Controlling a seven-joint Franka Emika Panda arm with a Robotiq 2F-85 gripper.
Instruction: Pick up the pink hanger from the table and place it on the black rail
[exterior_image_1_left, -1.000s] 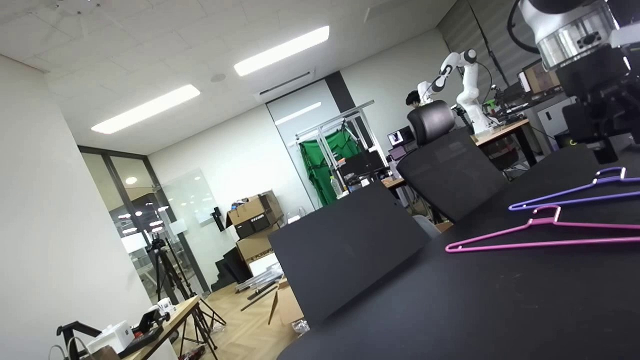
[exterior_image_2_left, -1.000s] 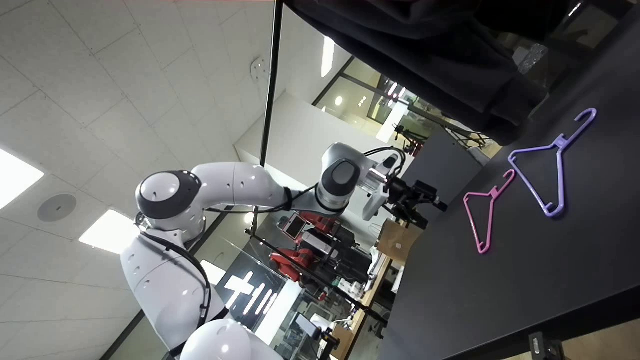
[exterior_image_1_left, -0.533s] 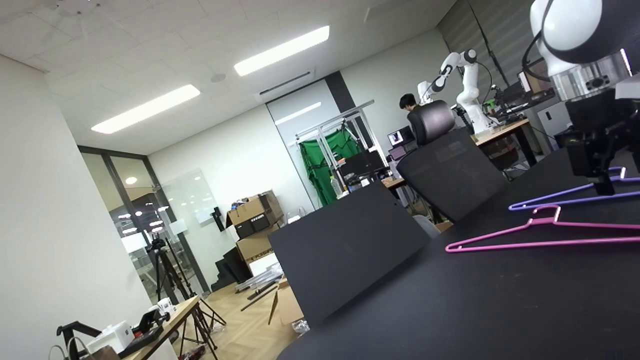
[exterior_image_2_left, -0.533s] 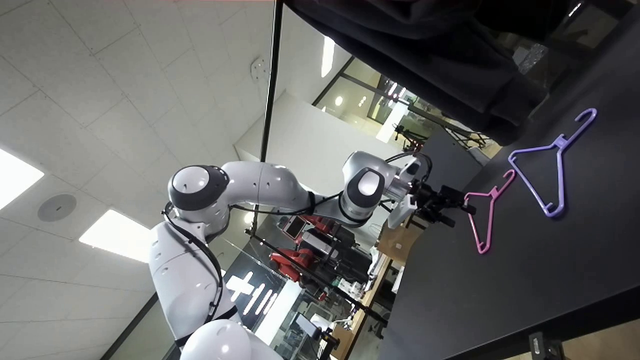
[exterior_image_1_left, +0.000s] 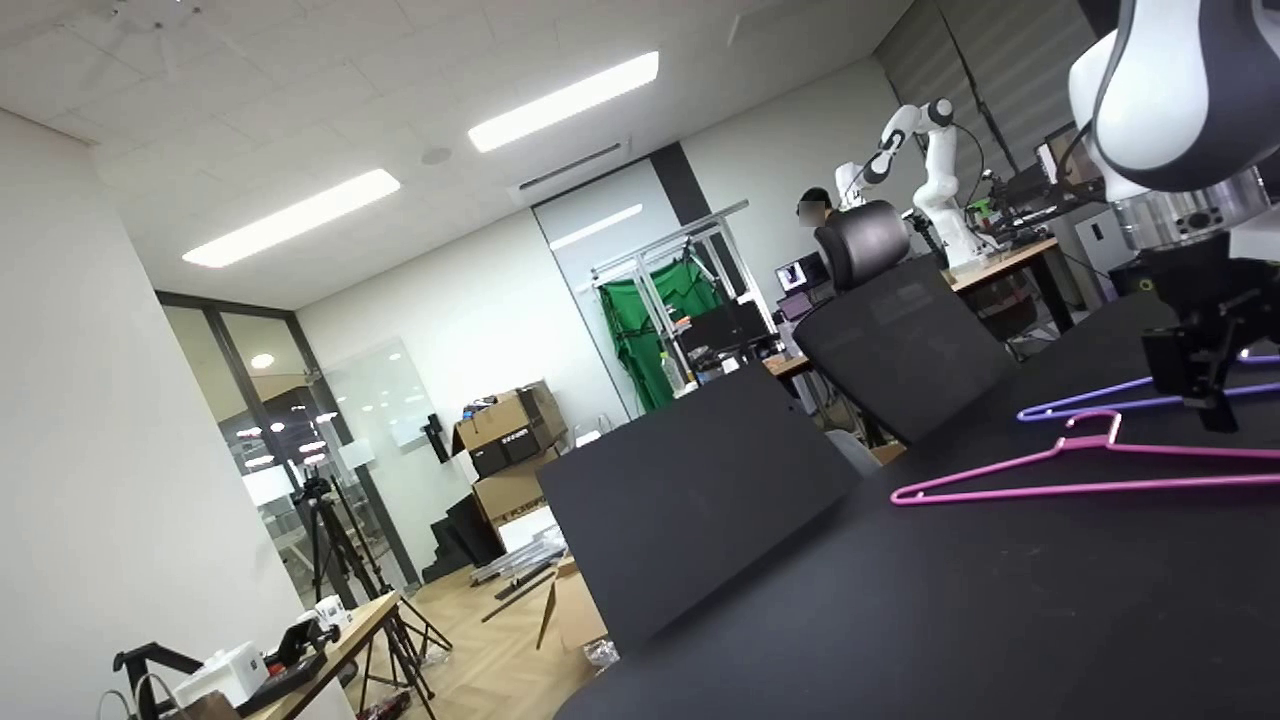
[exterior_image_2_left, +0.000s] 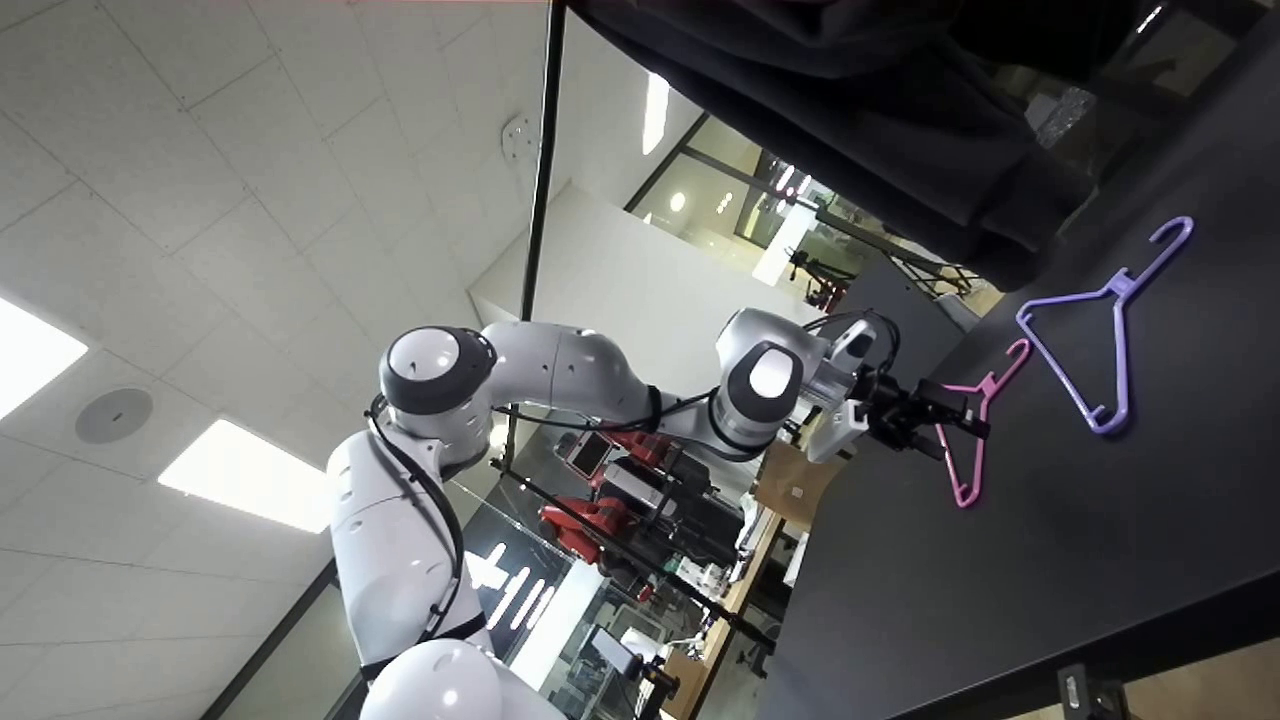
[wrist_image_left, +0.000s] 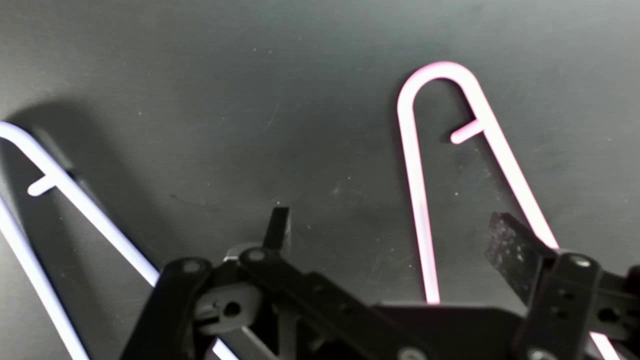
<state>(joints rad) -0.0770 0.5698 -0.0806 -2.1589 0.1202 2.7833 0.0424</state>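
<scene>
- The pink hanger (exterior_image_1_left: 1090, 489) is laid flat on the matte black surface (exterior_image_2_left: 1150, 520), and its thin bars are seen as bright magenta in both exterior views.
- A slim triangle is formed by two sloping shoulders and a straight lower bar; in an exterior view, a small curled hook (exterior_image_1_left: 1115, 428) is carried on a flat block at the neck, and one end is cut off by the picture's edge.
- In the wrist view the colour is washed out (almost to white in places), the visible end is rounded into a smooth bend, and a short peg is borne on the inside of one bar.
- The violet-purple hanger (exterior_image_2_left: 1120, 345) is placed near it, and a stretch of surface is seen between the two in the wrist view.
- The tool (wrist_image_left: 392, 235) is held over the pink hanger with its fingers spread well apart; one bar is framed in the gap, and the other is partly covered by a finger. The hanger is not touched.
</scene>
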